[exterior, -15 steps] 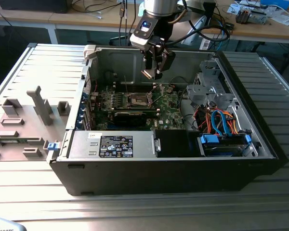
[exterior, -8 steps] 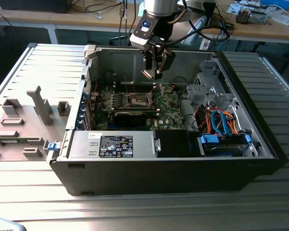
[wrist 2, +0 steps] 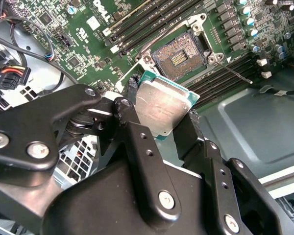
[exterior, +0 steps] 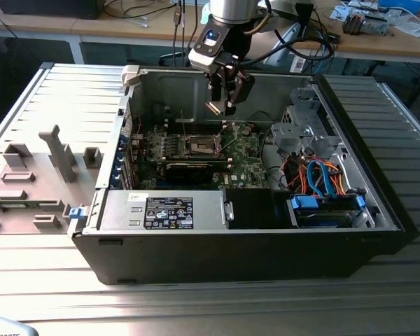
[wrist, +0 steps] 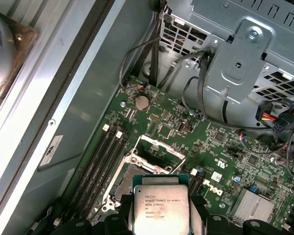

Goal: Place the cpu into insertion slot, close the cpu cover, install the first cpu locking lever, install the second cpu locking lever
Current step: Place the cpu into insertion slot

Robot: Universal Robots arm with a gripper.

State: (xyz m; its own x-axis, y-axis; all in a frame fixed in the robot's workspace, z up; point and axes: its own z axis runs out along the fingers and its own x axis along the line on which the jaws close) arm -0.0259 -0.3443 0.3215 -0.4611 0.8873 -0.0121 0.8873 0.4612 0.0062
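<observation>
The gripper (wrist 2: 161,102) fingers (wrist 2: 137,139) are clamped on opposite edges of the cpu (wrist: 160,208), held clear above the insertion slot (wrist 2: 179,56) with the arm (exterior: 234,10) pointed downward.

The exterior view looks down into the open computer case (exterior: 196,252) from some way off, probably over one side. Both wrist views look closely down on the insertion slot (wrist 2: 179,54).

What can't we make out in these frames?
cpu underside: turned away in both wrist views.
One cpu edge: cut off by the first wrist view's edge.
insertion slot: partly behind the cpu in the first wrist view; tiny in the exterior view.
</observation>
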